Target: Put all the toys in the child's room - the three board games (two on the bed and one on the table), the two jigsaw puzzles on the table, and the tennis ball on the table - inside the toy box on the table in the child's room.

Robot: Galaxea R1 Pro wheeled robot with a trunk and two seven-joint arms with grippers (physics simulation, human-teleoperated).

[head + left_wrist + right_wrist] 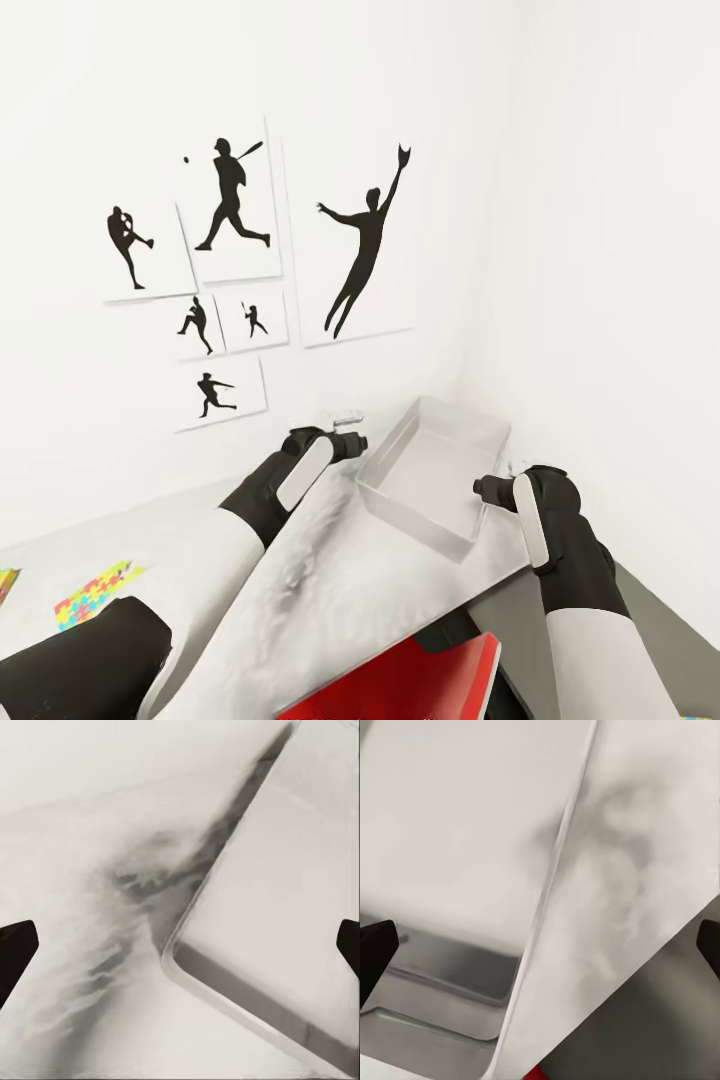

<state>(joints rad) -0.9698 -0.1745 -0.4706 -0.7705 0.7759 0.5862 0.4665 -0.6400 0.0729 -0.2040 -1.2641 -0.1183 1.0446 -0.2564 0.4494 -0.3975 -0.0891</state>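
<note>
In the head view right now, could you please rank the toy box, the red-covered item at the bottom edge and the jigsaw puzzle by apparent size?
1. Red-covered item, cropped and nearest the camera, so unsure against the next.
2. Toy box, similar in apparent size.
3. Jigsaw puzzle, clearly smallest.

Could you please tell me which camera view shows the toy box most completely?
The head view: the whole toy box sits on the table between the two pincers, apparently empty. The left wrist view shows just one corner and part of its floor; the right wrist view shows one wall and rim edge.
</note>
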